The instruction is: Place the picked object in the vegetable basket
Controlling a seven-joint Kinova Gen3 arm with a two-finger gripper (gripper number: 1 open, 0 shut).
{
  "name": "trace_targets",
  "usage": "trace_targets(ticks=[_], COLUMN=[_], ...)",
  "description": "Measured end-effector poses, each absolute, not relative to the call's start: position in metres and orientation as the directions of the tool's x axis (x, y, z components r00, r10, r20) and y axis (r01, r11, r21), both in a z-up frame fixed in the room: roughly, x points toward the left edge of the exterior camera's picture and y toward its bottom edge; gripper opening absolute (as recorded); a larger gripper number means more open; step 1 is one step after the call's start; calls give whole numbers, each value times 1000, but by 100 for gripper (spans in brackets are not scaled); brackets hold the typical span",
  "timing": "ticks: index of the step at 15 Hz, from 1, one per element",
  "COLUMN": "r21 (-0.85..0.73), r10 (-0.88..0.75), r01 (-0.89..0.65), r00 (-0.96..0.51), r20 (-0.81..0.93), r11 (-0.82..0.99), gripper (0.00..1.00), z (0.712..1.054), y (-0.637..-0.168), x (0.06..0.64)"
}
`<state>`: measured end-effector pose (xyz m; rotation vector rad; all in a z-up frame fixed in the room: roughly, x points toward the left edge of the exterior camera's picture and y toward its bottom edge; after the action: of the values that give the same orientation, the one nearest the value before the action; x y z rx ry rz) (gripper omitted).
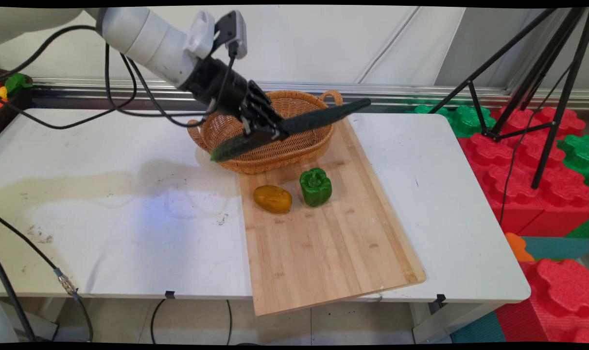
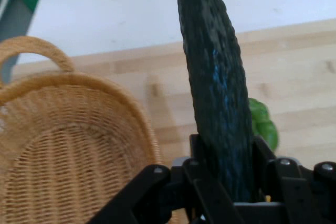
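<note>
While above the basket (image 1: pixel 275 141), fingers (image 2: pixel 262 156) pinch the cucumber (image 1: pixel 294 127) crosswise, mid-length.

Bright even light, soft shadows, hand view slightly blurred

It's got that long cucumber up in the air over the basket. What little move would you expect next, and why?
Probably a short move toward the back, further over the basket. The gripper is shut on the cucumber, holding it lengthwise above the wicker basket, whose inside looks bare. The cucumber is about as long as the basket, so its ends may come to rest on the rim.
</note>
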<state>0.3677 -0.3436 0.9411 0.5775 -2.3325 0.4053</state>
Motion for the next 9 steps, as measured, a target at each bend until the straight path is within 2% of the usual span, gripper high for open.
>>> trace_targets(ticks=[9], r21=[-171], r10=[-310], r01=[-558], r00=[-661], r20=[684], r11=[812], gripper=[0], z=[932], y=[-407], x=[398])
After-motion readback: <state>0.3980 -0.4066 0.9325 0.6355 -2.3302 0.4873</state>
